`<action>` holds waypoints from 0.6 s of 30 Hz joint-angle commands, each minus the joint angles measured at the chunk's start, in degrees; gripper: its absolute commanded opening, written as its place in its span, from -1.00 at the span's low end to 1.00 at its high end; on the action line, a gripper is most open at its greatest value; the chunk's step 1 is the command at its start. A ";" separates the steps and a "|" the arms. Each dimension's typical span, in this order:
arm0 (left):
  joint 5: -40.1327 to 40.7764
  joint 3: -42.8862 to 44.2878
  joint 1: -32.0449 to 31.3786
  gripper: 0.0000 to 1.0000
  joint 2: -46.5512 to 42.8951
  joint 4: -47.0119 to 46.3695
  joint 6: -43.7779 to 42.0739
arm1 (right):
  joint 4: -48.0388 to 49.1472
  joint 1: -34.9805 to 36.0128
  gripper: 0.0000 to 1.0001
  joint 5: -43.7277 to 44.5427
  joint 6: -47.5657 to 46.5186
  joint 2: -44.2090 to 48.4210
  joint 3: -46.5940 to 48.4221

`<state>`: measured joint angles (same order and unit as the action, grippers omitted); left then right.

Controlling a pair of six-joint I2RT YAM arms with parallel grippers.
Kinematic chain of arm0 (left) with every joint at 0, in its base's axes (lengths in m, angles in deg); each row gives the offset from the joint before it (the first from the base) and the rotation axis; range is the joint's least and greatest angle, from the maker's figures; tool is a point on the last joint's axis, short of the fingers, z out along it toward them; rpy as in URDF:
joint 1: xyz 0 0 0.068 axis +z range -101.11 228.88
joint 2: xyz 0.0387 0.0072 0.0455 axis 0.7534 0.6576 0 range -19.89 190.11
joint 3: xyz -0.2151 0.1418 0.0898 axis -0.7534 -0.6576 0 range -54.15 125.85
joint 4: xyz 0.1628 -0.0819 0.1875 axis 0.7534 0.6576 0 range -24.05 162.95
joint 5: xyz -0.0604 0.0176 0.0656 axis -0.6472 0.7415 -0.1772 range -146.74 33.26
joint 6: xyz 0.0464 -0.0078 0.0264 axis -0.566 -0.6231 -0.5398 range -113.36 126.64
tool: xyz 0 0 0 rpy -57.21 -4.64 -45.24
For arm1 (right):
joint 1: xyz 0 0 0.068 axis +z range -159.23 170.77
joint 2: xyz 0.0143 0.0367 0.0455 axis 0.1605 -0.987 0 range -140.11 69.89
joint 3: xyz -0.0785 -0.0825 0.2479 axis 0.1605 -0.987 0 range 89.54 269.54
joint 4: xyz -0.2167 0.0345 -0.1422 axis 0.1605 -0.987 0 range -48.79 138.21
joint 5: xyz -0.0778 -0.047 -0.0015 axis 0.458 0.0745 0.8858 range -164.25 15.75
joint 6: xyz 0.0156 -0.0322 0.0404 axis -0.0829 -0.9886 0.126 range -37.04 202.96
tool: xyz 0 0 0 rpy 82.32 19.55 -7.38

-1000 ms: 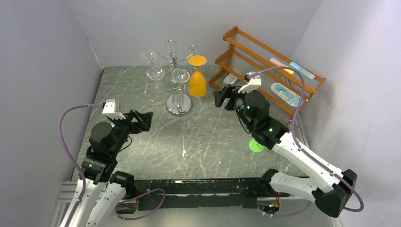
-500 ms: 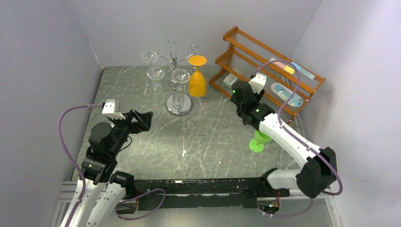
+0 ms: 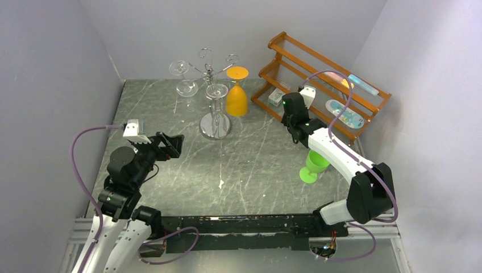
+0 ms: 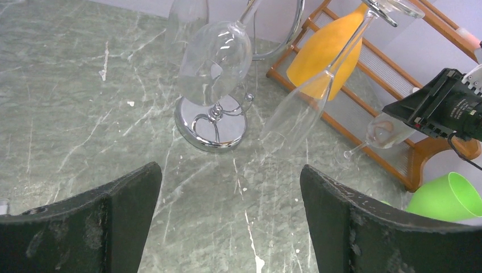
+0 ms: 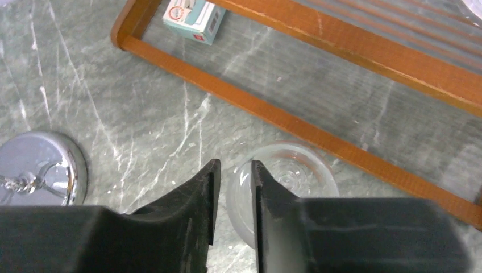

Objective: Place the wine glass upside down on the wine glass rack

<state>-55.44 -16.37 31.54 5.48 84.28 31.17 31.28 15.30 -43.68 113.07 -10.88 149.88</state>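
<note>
Since the right hand (image 5: 235, 166) hangs over the upright wine glass (image 5: 295, 176), stem vertical, on the desk (image 5: 142, 131) beside the wooden shelf (image 5: 256, 111), it's the nearer arm. Jaws nearly closed astride the rim, grip unconfirmed. A second ago it was wider open, nearer the wine glass rack (image 3: 215, 122).

Viewed from above, referenced to the centre of the marble table (image 3: 250, 170):
- Orange-brown wooden shelf (image 3: 307, 65): 2 o'clock.
- Small box (image 3: 277, 96): at the shelf's 9 o'clock end.
- Green cup (image 3: 315, 165): 4 o'clock.
- Inverted orange glass (image 3: 237, 99): 12 o'clock.
</note>
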 commanded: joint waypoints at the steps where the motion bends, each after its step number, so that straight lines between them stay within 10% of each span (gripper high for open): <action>1: -0.69 1.54 0.29 0.90 0.39 0.91 0.86 | -0.02 -0.54 -0.57 -3.27 -0.99 -0.52 1.08; 4: -0.77 1.43 0.29 0.89 0.30 1.40 2.35 | -0.33 -0.47 -0.99 -4.65 -0.85 1.40 0.68; 18: 1.93 0.81 0.29 0.92 -0.10 14.01 30.06 | 7.03 5.96 -1.00 -19.78 3.02 20.43 -8.77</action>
<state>-52.70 -15.86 31.54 5.93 93.87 51.50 33.05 18.71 -58.56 114.67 4.70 143.19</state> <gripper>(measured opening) 0.960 0.040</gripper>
